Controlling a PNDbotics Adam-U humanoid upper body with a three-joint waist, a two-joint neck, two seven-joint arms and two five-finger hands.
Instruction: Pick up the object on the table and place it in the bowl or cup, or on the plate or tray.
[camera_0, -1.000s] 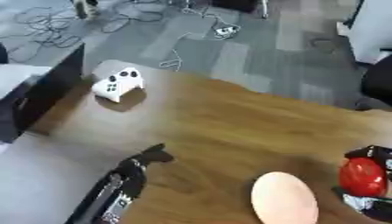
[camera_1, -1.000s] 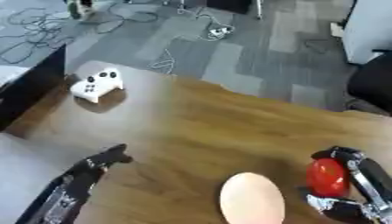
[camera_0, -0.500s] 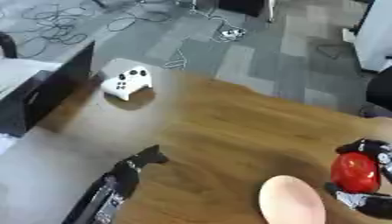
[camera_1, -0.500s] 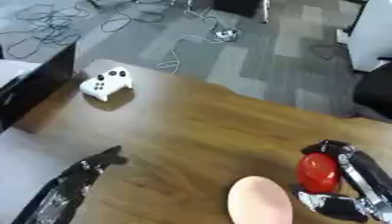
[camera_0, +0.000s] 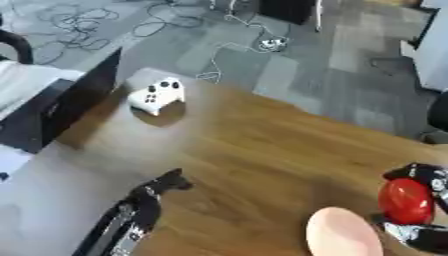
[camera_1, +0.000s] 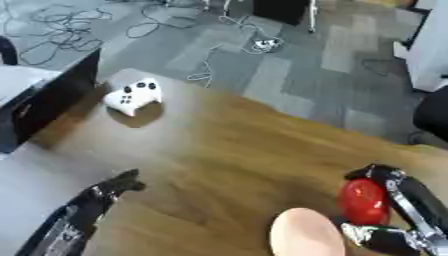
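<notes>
The right hand (camera_1: 389, 210) curls its fingers round a red object (camera_1: 364, 201), just right of a pale pink plate (camera_1: 304, 234). The right eye view shows more of its forearm. The left hand (camera_0: 166, 183) rests apart, its fingers' spread indiscernible.

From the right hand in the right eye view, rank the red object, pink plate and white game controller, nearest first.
From the right hand:
1. Red object, held in its fingers.
2. Pink plate, just left, bottom edge.
3. White game controller, far across at the table's upper left.
</notes>
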